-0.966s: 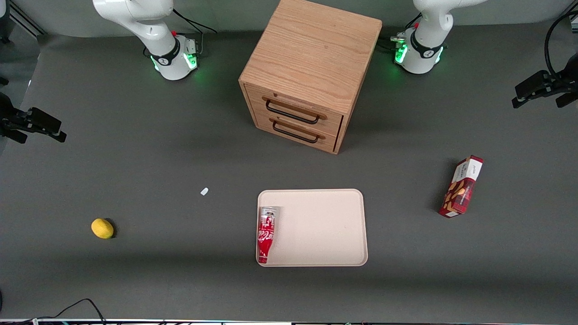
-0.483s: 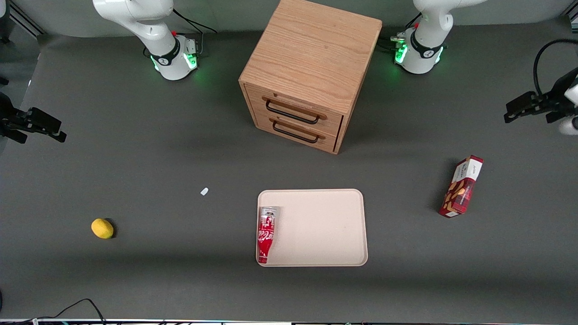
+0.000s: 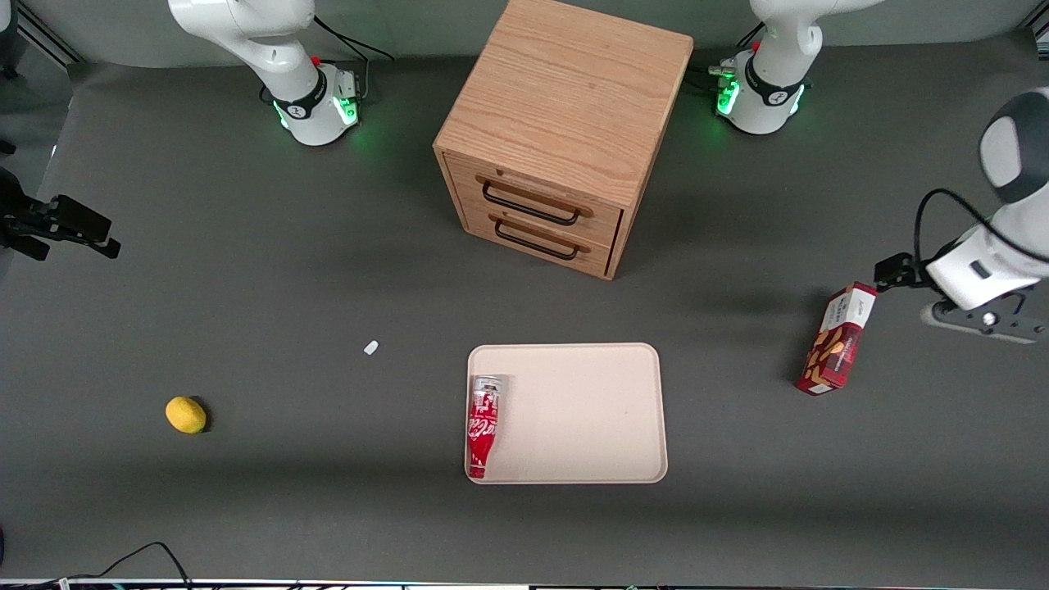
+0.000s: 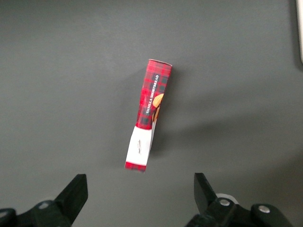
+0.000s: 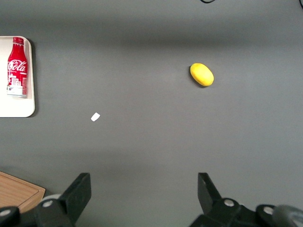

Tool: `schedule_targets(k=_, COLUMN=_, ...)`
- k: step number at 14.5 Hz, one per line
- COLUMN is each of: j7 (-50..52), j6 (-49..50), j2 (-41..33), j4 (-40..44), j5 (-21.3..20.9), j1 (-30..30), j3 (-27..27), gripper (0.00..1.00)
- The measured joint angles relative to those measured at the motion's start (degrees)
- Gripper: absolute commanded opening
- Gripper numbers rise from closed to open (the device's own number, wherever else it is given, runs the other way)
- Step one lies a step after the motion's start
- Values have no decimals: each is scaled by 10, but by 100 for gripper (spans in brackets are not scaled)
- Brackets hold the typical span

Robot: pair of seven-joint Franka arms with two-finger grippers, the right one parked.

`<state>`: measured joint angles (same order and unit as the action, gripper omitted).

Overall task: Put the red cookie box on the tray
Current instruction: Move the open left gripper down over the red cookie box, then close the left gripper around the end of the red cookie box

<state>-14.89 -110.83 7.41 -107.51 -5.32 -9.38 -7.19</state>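
Near the working arm's end of the counter (image 3: 246,270), the red cookie box (image 3: 837,339) lies well apart from the tray (image 3: 590,410), which holds a red bottle (image 3: 483,424). Above the box, seemingly not touching it, hangs the gripper (image 4: 141,194), wide open and empty.

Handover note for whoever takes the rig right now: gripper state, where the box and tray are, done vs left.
Gripper: open, empty, hovering above the red cookie box, not touching it.
Red cookie box: on the table toward the working arm's end, apart from the tray.
Tray: in front of the wooden drawer cabinet; a red Coca-Cola bottle lies along one edge, the rest is bare.
Done: approach only.
Left: descend, grasp, carry, set the box on the tray's bare part.
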Motion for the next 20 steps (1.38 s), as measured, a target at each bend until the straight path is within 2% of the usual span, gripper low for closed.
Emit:
schedule_targets(k=4, j7=-3, j6=-87, j2=56, j4=-28, j5=-5, j1=-1, j3=2, gripper=100)
schedule_targets(k=8, j7=-4, j6=-196, j2=104, j4=-75, j5=-29, j1=-1, j3=4, gripper=100)
schedule_targets(k=13, j7=-28, j6=-271, j2=144, j4=-103, j5=-31, j1=-2, j3=11, gripper=100)
schedule_targets(k=14, j7=-28, j6=-282, j2=151, j4=-106, j5=-31, j1=-2, j3=12, gripper=93)
schedule_targets(k=17, j7=-29, j6=-295, j2=166, j4=-107, j5=-31, j1=-2, j3=18, gripper=34)
schedule_targets(k=19, j7=-29, j6=-295, j2=167, j4=-107, j5=-31, j1=-2, j3=19, gripper=2)
schedule_targets(k=20, j7=-29, j6=-294, j2=167, j4=-106, j5=-31, j1=-2, j3=19, gripper=0)
